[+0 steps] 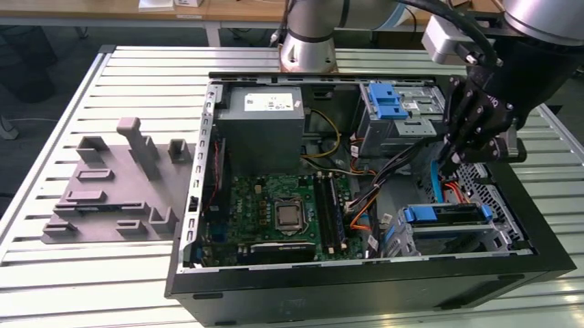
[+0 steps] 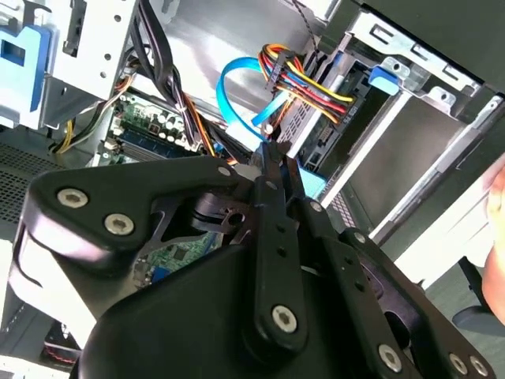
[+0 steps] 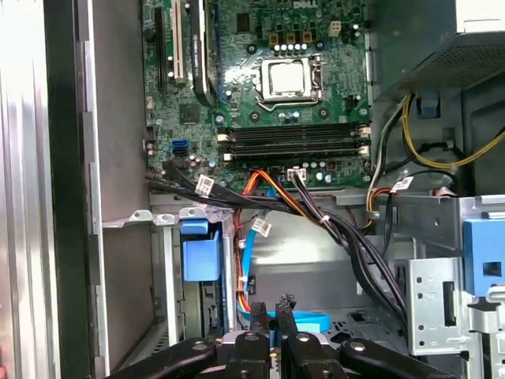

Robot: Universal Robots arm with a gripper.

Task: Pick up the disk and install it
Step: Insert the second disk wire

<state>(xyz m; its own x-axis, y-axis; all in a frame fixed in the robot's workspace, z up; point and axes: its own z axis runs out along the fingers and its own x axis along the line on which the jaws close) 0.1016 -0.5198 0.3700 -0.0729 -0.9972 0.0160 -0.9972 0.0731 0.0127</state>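
Placement: the disk (image 1: 445, 214), a flat silver hard drive in a blue plastic carrier, sits in the grey metal drive bay (image 1: 507, 236) just beneath the end effector (image 3: 276, 312). The end effector's black fingers are closed and not on the disk. Hazard: the light-blue flat data cable (image 3: 306, 321) and the black-and-orange wire bundle (image 3: 316, 209) lie close beside the fingers and could snag them. The black tower case wall (image 1: 365, 277) limits clearance.

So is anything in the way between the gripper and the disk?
Yes. The disk sits in its cage inside the computer case. A blue cable loops across the gap between it and the gripper just above, with a bundle of coloured wires close beside.
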